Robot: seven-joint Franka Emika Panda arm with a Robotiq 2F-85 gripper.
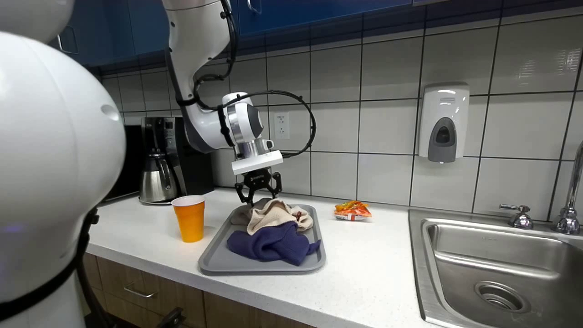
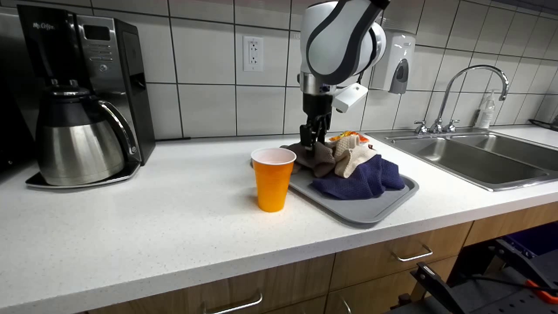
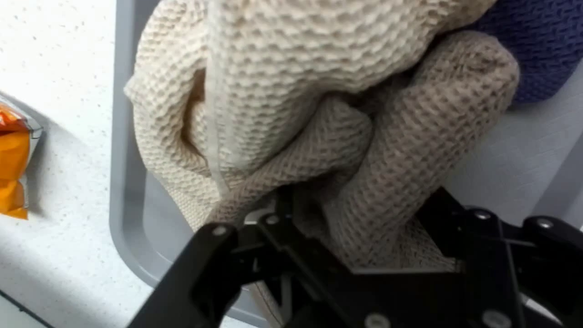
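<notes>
My gripper (image 1: 263, 200) points down at the back left part of a grey tray (image 1: 214, 263). Its black fingers (image 3: 442, 218) stand apart, with folds of a greyish-brown cloth (image 3: 432, 114) between and below them; the fingertips are partly hidden by the fabric. In an exterior view the brown cloth (image 2: 321, 160) bulges around the lower fingers. Against it rests a beige cloth (image 3: 314, 50) with a pale seam, crumpled higher on the pile. A navy cloth (image 1: 275, 243) lies bunched at the front of the tray, seen in both exterior views.
An orange cup (image 2: 273, 185) stands beside the tray's left edge. Behind the tray, near the tiled wall, lies an orange snack bag (image 1: 353, 211). A coffee maker (image 2: 83, 126) is on the left, a steel sink (image 1: 492, 269) on the right, below a wall dispenser (image 1: 444, 122).
</notes>
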